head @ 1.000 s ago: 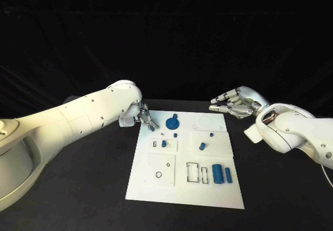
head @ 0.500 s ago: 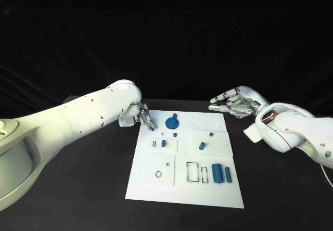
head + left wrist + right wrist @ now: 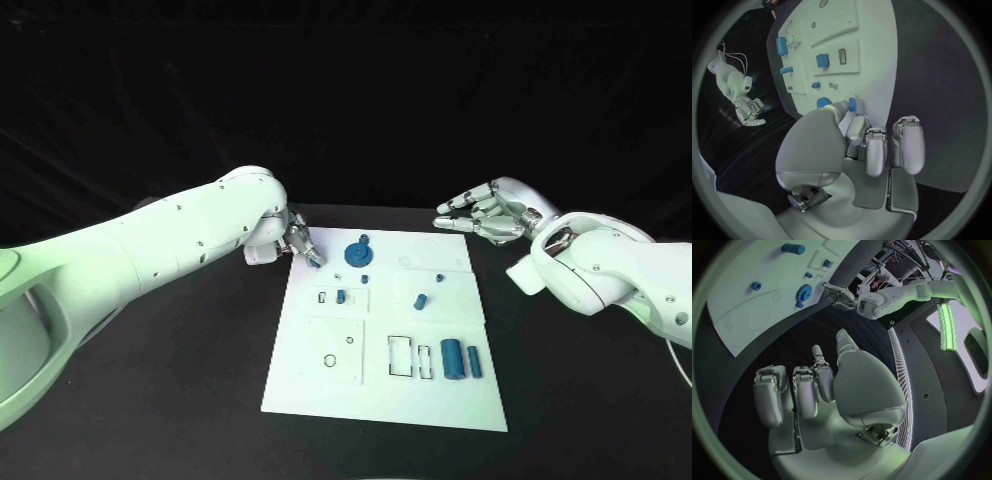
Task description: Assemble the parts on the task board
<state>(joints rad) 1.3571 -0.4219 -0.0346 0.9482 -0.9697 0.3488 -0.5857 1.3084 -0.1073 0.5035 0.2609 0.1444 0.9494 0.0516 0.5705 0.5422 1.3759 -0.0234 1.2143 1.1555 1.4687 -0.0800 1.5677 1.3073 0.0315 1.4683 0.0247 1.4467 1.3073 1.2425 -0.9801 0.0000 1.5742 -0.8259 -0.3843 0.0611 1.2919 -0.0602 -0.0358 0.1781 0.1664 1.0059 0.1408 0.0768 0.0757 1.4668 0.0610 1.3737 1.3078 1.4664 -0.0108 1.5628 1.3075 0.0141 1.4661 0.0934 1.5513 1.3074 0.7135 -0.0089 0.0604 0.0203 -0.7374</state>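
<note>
— Lying flat in the middle of the black table (image 3: pixel 173 400), the white task board (image 3: pixel 378 395) is being shown lengthwise, with shallow raised panels and small outlined slots moulded into it. What is being carried on it?

— Several small blue parts are being seen. A gear-shaped blue part (image 3: pixel 359 255) is sitting near the far end, two long blue cylinders (image 3: pixel 459 359) are lying side by side near the right edge toward the near end, and a few short blue pegs (image 3: pixel 340 296) are standing around the middle.

— How is the left hand being held?

— The left hand (image 3: pixel 297 244) is being held at the board's far left corner, its fingers pointing down at the board's edge. In the left wrist view a small blue piece (image 3: pixel 852 104) is being pinched at the fingertips (image 3: pixel 856 131), just over the board's edge.

— And the right hand?

— The right hand (image 3: pixel 488 214) is being held off the board, past its far right corner and apart from it, with the fingers loosely curled yet spread, and nothing is being gripped in them.
</note>
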